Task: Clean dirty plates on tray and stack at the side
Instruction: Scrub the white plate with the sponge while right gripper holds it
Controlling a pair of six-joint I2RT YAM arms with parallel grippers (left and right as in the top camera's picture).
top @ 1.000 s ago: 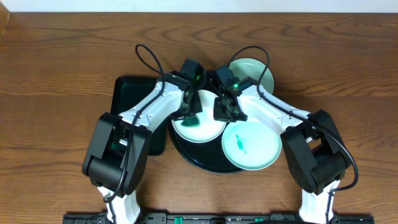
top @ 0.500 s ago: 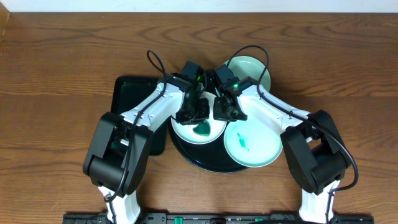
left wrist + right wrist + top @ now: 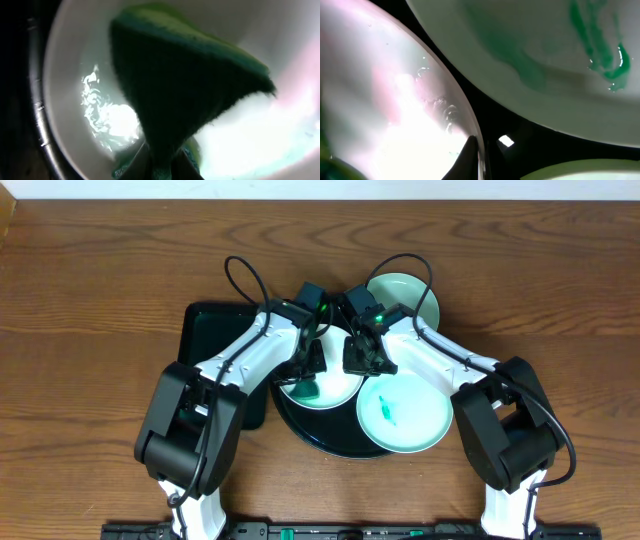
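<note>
While the overhead view hides both grips, the wrist views show the left end effector (image 3: 162, 167) clenched on a green sponge (image 3: 185, 95) over the white plate (image 3: 70, 65) and the right end effector (image 3: 479, 159) pinching that plate's rim, a smeared mint plate (image 3: 545, 100) beside it on the black tray (image 3: 315, 440).

Tight quarters over the black tray (image 3: 298, 428): the left gripper (image 3: 307, 373) and right gripper (image 3: 358, 365) hang side by side above the white plate (image 3: 338, 392), with only a narrow gap between them. A green sponge (image 3: 175, 90) fills the space beneath the left gripper down to the plate. A smeared mint plate (image 3: 405, 418) lies just on the robot's side of the right gripper, and a second mint plate (image 3: 410, 292) lies just beyond it. Outward of the left gripper sits a dark green tray (image 3: 212, 330). Bare table (image 3: 90, 310) opens farther out on both sides.
</note>
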